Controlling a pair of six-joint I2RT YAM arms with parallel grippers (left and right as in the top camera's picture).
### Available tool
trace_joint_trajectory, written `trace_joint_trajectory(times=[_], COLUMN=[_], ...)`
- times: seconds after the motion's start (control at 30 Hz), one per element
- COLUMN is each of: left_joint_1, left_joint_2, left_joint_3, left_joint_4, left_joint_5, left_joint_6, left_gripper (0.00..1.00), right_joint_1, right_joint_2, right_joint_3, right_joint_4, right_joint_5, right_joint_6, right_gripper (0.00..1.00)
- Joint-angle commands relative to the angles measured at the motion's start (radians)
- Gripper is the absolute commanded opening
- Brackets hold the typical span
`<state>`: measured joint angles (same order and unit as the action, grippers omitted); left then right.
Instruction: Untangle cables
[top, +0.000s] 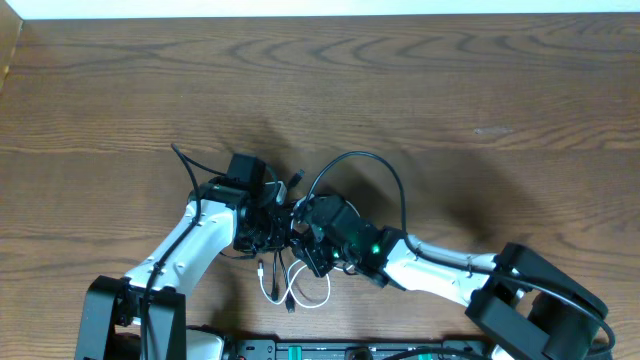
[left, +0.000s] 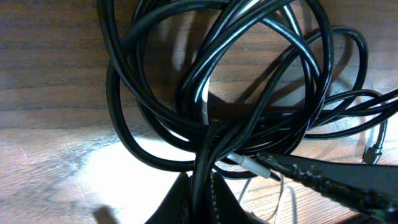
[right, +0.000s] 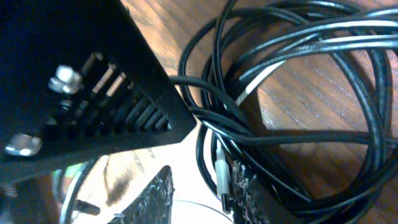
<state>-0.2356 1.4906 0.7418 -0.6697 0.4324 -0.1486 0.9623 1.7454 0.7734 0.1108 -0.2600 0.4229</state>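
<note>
Between left claw (top: 272, 226) and right claw (top: 304, 238), tangled black cables (left: 249, 121)

Black cables (left: 202, 163) coiled, tangled; white cable (top: 270, 290) looped beside.

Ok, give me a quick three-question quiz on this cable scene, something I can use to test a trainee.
1. True or false: the left arm and the right arm are working at opposite ends of the table.
2. In the overhead view, what colour is the thin cable looping out below the black cable tangle? A red, B white, C yellow.
3. Fill in the blank: the cables lie on a ____ tabletop.

Key:
1. False. Both arms meet at the tangle near the middle.
2. B.
3. Wooden.
</note>
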Motion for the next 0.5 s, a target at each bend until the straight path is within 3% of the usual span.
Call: trace_joint_trajectory(times=[0.0, 0.3, 0.37, 0.47], left_joint_1=[0.005, 0.005, 0.005, 0.005], left_joint_2=[0.007, 0.007, 0.007, 0.007], left_joint_3=[-0.006, -0.006, -0.006, -0.006], left_joint_4=[-0.002, -0.002, -0.002, -0.002], left_joint_5=[0.005, 0.005, 0.004, -0.004], left_joint_6=[0.021, 0.021, 0.021, 0.021], left_gripper=[0.08, 0.08, 0.08, 0.08], right_joint_1=[0.029, 0.041, 0.040, 0.036], right_joint_2=[0.008, 0.008, 0.008, -0.007], right_joint_3=[0.011, 0.011, 0.011, 0.011], right_joint_4=[-0.007, -0.060, -0.068, -0.045], right_joint_5=[0.139, 0.227, 0.232, 0.187], right_joint_6=[-0.021, -0.020, -0.020, -0.020], right_gripper=[0.24, 0.16, 0.01, 0.01])
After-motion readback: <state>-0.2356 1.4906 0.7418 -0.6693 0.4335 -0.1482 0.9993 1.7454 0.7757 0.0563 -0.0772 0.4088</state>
